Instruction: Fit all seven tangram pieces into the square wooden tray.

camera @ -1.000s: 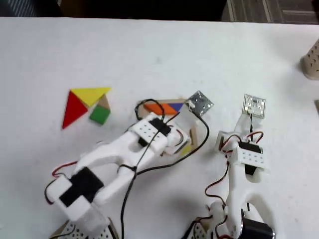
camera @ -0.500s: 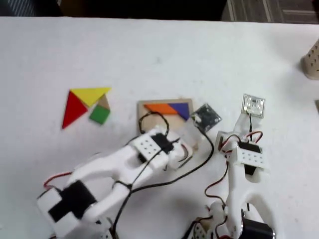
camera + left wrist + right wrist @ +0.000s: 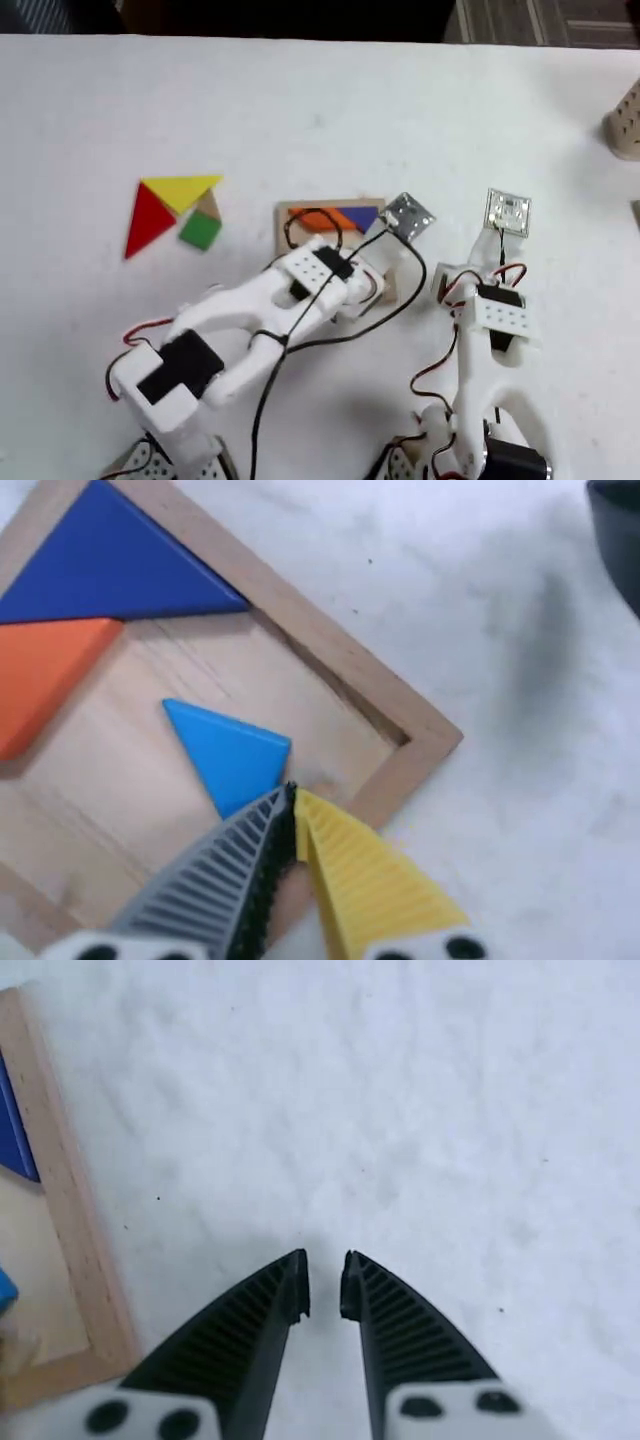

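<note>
The square wooden tray [image 3: 400,723] holds a dark blue triangle [image 3: 110,565], an orange piece [image 3: 40,675] and a small light blue triangle [image 3: 232,755]. My left gripper [image 3: 290,795] is shut, its tips resting at the light blue triangle's corner near the tray's inner rim. In the high view the left arm [image 3: 320,275] covers most of the tray [image 3: 335,208]. A red triangle [image 3: 147,220], a yellow triangle [image 3: 182,190], a green square [image 3: 200,231] and a tan piece [image 3: 208,205] lie grouped on the table to the left. My right gripper [image 3: 324,1285] is slightly open over bare table beside the tray's outer rim [image 3: 70,1210].
The right arm [image 3: 495,310] stands right of the tray with a small square board [image 3: 510,212] at its far end. A tan perforated object [image 3: 628,120] sits at the table's right edge. White table lies open beyond the tray and between the two groups.
The left arm drew back toward the near right, then swung forward over the tray again. The right arm has kept still.
</note>
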Robot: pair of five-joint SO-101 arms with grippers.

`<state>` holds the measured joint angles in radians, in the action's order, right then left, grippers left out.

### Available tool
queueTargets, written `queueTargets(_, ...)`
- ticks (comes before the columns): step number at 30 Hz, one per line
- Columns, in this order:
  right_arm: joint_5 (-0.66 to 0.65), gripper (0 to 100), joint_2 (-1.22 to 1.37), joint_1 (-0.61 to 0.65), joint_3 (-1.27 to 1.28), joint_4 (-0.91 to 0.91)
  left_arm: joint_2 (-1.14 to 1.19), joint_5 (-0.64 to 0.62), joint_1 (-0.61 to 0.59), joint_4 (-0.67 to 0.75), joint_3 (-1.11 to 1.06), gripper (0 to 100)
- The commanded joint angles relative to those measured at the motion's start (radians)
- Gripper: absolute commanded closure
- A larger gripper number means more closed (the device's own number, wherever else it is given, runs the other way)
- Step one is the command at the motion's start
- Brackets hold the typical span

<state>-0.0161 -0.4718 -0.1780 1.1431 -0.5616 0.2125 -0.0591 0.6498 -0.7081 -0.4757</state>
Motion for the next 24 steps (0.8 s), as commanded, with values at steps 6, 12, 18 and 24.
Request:
queueTargets(6,-0.012,93.9,-0.028,0.008,-0.003,0.019,-0.001,-0.011,-0.067,-0.043,0.049,98)
queueTargets(12,-0.012,93.9,-0.028,0.008,-0.003,0.021,-0.002,-0.011,-0.085,-0.041,0.057,98)
queueTargets(18,-0.012,93.9,-0.028,0.008,-0.003,0.021,0.010,-0.011,-0.196,-0.037,0.104,98)
queueTargets(24,-0.012,93.9,-0.028,0.008,-0.003,0.021,0.010,-0.011,-0.222,-0.034,0.115,98)
